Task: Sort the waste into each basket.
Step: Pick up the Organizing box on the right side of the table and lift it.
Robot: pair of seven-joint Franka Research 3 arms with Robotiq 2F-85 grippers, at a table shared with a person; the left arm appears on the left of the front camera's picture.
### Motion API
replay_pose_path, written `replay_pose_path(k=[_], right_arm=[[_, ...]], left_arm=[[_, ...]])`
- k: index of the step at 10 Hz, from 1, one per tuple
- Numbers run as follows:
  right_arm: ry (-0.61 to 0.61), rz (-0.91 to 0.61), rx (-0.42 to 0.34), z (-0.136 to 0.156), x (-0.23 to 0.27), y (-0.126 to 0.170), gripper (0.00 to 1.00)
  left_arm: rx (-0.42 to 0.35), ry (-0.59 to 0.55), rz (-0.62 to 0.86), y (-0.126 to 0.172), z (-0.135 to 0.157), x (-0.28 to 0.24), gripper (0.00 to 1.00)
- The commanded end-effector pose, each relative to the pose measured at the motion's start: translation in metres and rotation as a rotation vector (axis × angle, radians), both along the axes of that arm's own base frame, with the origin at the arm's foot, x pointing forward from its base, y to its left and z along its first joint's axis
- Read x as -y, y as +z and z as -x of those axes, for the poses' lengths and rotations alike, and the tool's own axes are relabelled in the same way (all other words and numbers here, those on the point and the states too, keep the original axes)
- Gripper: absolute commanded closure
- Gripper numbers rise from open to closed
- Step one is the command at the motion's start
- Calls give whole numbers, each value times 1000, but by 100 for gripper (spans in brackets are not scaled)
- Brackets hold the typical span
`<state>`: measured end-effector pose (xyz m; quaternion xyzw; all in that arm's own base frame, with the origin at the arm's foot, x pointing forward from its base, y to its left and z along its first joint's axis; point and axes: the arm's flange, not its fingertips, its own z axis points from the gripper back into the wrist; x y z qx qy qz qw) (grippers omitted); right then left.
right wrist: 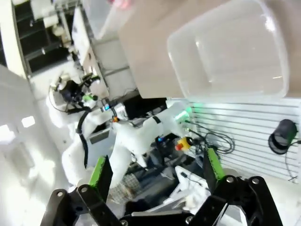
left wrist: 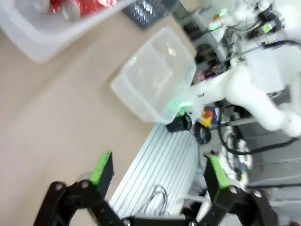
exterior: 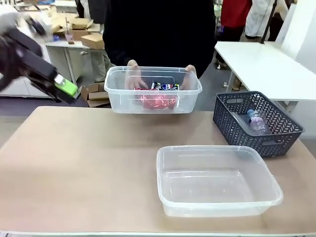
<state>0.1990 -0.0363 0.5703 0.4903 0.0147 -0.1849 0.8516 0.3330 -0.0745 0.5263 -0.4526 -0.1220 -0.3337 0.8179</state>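
Observation:
A person's hands hold a clear tub [exterior: 118, 98] just above the table's far edge. Red-and-silver cans [exterior: 158, 101] lie in it. A second clear tub [exterior: 207, 182] stands empty on the table at the near right. My left gripper [exterior: 71, 94] hovers blurred at the far left, above the table and apart from both tubs. In the left wrist view that gripper [left wrist: 157, 169] is open with nothing between its fingers, and the empty tub [left wrist: 157, 77] and the tub of cans [left wrist: 28, 33] lie beyond. My right gripper [right wrist: 156, 168] is open and empty, well back from the empty tub [right wrist: 230, 52].
A dark grey slotted basket [exterior: 276, 143] stands at the far right with a clear plastic bottle [exterior: 256, 121] in it. The table's left half is bare tan surface. White tables, boxes and people stand behind.

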Motion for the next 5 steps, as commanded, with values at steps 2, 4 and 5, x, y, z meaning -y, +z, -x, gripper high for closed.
replay_pose_path(k=[2,4,5], right_arm=[[56,18,55,6,-13,23,0],[47,166,0,-18,-18,-15,0],[94,363,-45,-28,-32,-44,0]], left_arm=[[76,-3,-3,23,6,-2,0],[-10,16,-146,-16,-25,52,0],[-136,98,-188,-40,-42,117,0]])
